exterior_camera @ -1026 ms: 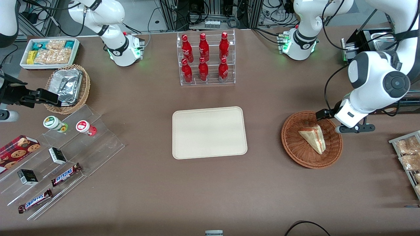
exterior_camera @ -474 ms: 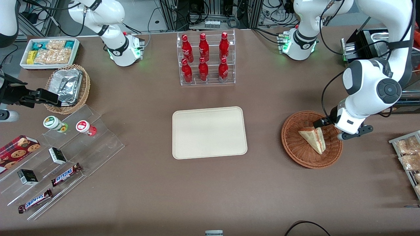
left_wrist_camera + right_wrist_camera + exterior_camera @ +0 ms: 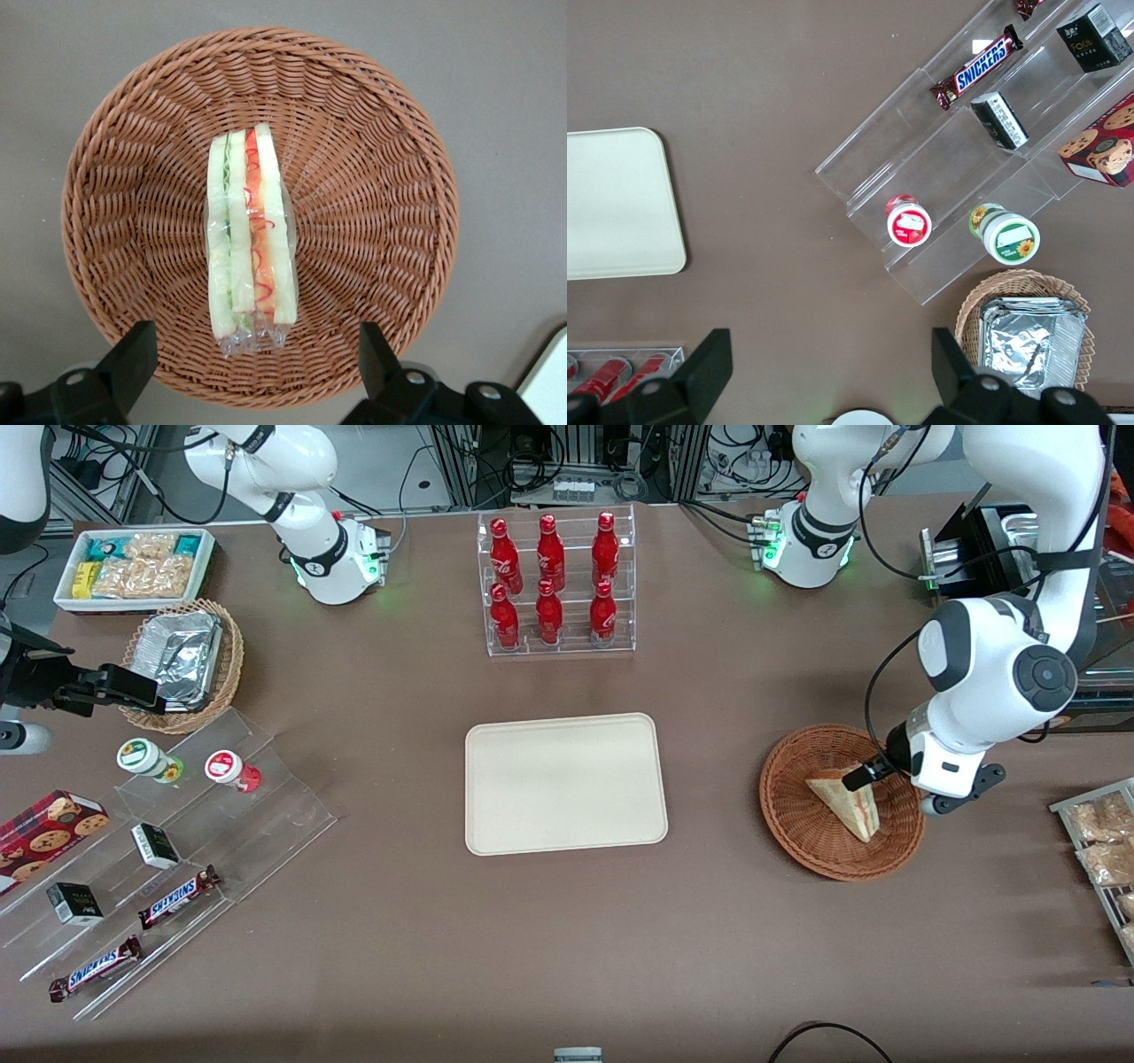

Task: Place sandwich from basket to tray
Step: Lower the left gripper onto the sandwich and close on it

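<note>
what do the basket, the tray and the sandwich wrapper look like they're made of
The basket looks like woven wicker, reddish-brown, with visible strands. The tray is smooth, matte beige, likely plastic or moulded fibre. The sandwich seems wrapped in clear film, crinkled and shiny at one end. The gripper hangs open above it.

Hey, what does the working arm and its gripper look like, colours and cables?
The left arm is glossy white with rounded dark grey joint caps and black cables looping alongside it. Its gripper, above the basket, has black angular fingers; its base ring glows green.
</note>
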You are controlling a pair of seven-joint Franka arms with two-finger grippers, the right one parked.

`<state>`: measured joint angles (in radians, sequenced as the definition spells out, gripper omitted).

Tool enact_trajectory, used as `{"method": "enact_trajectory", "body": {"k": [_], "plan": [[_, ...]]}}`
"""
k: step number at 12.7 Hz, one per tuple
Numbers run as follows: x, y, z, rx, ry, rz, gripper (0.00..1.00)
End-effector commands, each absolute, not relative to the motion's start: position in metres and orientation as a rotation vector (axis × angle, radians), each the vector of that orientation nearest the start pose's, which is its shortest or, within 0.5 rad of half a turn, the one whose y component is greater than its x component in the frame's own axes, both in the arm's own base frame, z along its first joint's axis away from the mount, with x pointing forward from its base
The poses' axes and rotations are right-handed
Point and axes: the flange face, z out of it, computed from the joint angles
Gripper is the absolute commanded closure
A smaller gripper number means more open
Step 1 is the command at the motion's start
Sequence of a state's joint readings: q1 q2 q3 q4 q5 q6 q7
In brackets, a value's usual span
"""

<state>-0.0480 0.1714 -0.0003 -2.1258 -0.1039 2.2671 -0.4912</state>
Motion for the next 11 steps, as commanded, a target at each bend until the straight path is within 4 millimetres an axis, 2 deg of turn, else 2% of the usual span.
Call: {"method": "enact_trajectory", "body": {"k": [1, 3, 11], "plan": [[0.565, -0.033, 0.323, -3.078, -0.928, 0.074, 0.0], [0.568, -0.035, 0.315, -3.044, -1.031, 0.071, 0.0], [0.569, -0.037, 0.282, -3.031, -1.029, 0.095, 0.0]]}}
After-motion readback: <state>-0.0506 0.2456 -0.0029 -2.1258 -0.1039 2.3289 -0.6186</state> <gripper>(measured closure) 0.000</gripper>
